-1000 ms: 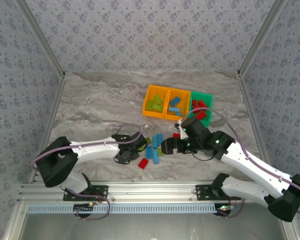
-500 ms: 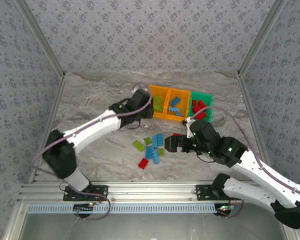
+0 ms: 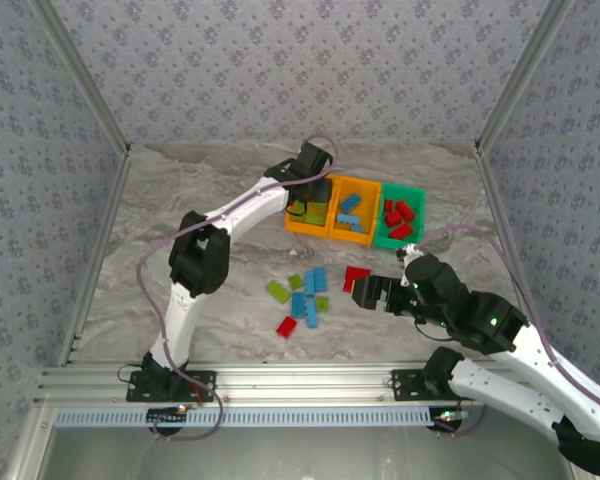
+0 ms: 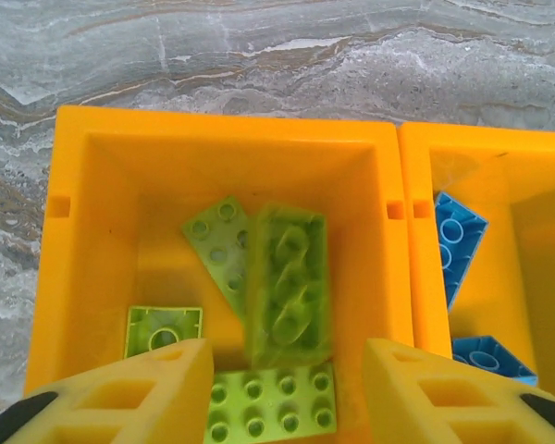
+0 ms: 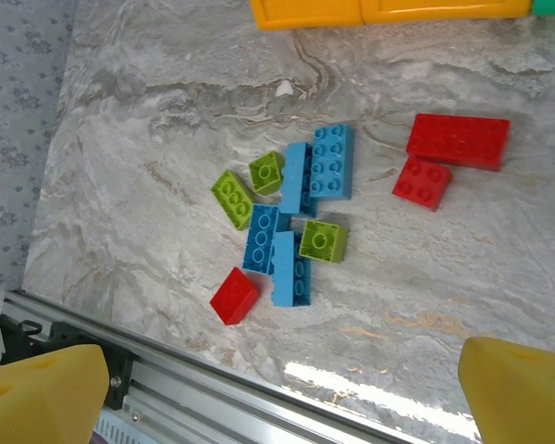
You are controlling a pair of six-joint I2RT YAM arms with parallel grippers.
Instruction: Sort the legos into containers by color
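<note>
Lime green brick (image 4: 289,287), blurred, shows between the left pincer's (image 4: 287,361) parted jaws, touching neither, above the left orange bin (image 4: 74,231). Right pincer (image 3: 368,293), spread wide and empty, hovers beside loose legos (image 5: 296,213) on the marble surface (image 5: 148,111).

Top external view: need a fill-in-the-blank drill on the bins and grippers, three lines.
The left gripper hovers over the left orange bin, whose contents are all ___. The green bin has contents that are all ___. The right gripper stands ___ above the loose bricks on the table.
Missing: lime green; red; open.
</note>
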